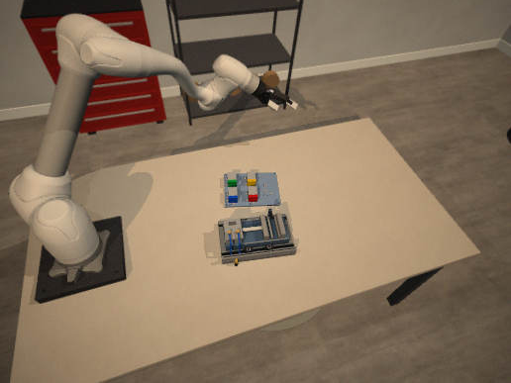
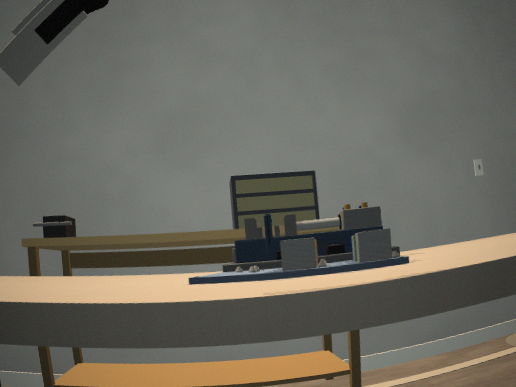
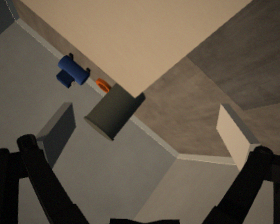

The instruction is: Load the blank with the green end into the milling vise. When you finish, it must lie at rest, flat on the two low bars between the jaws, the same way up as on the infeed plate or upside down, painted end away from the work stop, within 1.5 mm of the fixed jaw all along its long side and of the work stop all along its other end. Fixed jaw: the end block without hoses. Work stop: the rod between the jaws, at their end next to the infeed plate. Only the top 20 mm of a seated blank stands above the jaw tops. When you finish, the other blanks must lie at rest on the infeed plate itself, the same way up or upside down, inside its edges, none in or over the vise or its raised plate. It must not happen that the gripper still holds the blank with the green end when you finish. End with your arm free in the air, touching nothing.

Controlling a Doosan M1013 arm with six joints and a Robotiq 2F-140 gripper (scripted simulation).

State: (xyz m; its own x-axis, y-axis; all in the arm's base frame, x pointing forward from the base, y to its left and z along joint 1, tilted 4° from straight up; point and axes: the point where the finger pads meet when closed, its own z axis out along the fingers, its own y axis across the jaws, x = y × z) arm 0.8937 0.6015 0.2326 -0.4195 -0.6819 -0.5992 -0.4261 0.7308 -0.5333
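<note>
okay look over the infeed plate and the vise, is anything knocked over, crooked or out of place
Nothing stands out. Four blanks lie in tidy rows on the infeed plate, including the green-ended blank. The vise holds nothing between its jaws. The gripper hangs open, far off.

We see the work stop (image 1: 270, 213) only as a tiny dark post from the top; the exterior view crops the gripper (image 2: 30, 48) at its corner.
</note>
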